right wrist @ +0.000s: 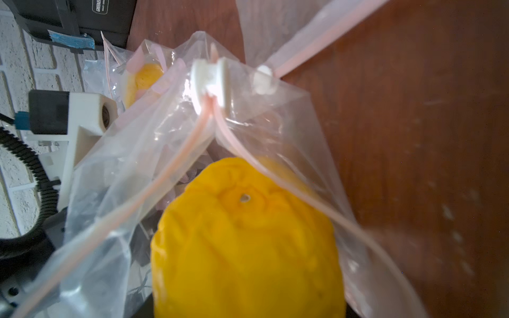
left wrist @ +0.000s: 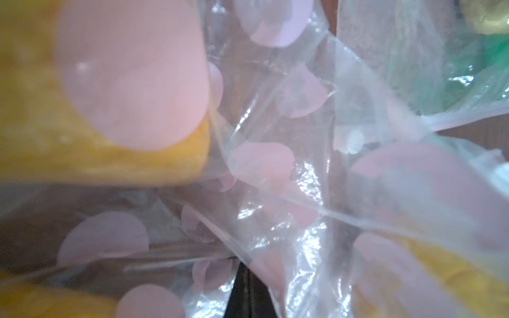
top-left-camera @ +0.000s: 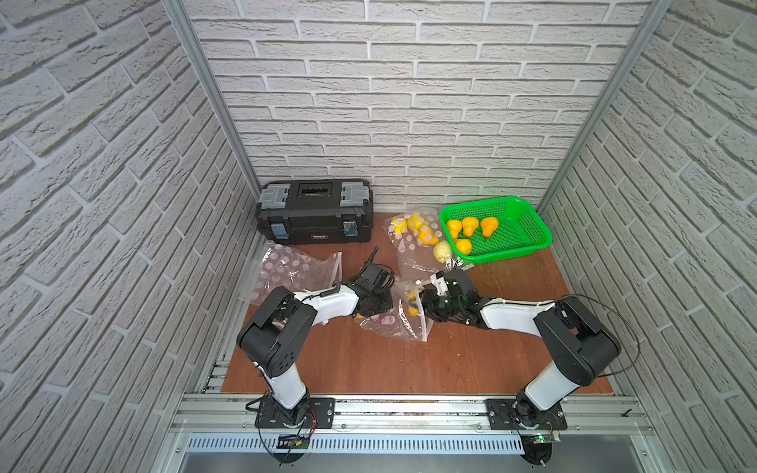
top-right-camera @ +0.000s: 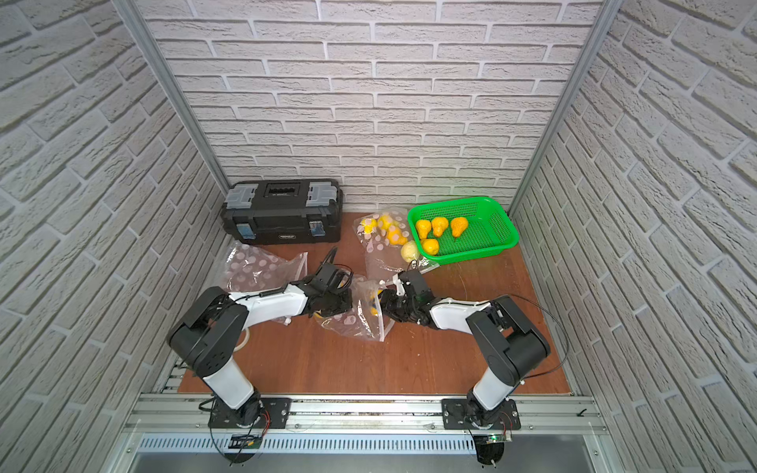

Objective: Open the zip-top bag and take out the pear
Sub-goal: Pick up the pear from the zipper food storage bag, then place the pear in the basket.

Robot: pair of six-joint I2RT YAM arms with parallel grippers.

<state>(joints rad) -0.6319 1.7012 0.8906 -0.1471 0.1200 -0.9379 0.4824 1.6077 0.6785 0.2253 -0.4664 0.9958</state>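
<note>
Pear [right wrist: 248, 242] not out yet, bag [right wrist: 124, 192] open; my left claw [top-left-camera: 373, 305] pinches bag, right claw [top-left-camera: 426, 306] I cannot tell.

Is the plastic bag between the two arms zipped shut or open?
Open. In the right wrist view the bag has its pink zipper strips parted from the white slider, the pear showing between them.

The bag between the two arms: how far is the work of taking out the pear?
Done: the bag is unzipped; its mouth gapes from the slider. In hand: the left gripper is shut, apparently pinching the plastic, while the right gripper is at the mouth by the pear; whether it grips is unclear. Left: the pear is not yet out. Other pears lie in the basket.
</note>
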